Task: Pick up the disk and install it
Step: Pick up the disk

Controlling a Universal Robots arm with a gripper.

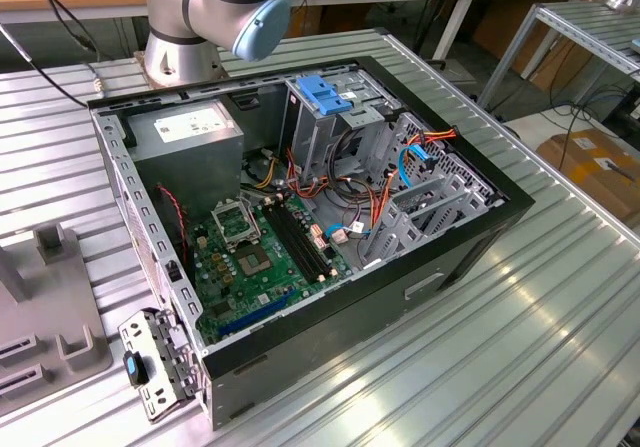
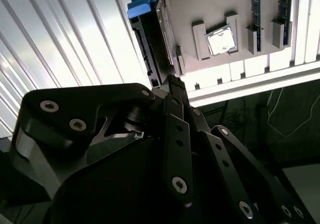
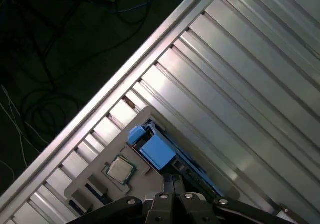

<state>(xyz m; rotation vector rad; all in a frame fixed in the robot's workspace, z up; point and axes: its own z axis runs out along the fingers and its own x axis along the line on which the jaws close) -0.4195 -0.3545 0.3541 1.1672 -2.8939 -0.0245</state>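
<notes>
The disk (image 2: 150, 43) stands on edge in a slot of a grey fixture (image 2: 220, 3), its blue carrier rail (image 2: 139, 7) at the end away from the gripper. In the first wrist view the disk (image 3: 157, 151) shows its blue rail on top. My gripper (image 2: 175, 83) hovers just short of the disk's near end, with its black fingertips together and nothing between them. The gripper (image 3: 173, 181) sits in line with the disk. The open computer case (image 1: 470, 237) lies on its side on the table, with a drive cage (image 1: 330, 132) under a blue latch (image 1: 325, 95).
The grey fixture also holds a processor chip (image 2: 221, 39) and memory sticks (image 2: 256, 8). In the exterior view the fixture (image 1: 40, 317) sits at the left. A grey power supply (image 1: 190, 132) fills one corner of the case. The ribbed metal table (image 1: 520, 347) ends at an edge (image 3: 100, 98) near the fixture.
</notes>
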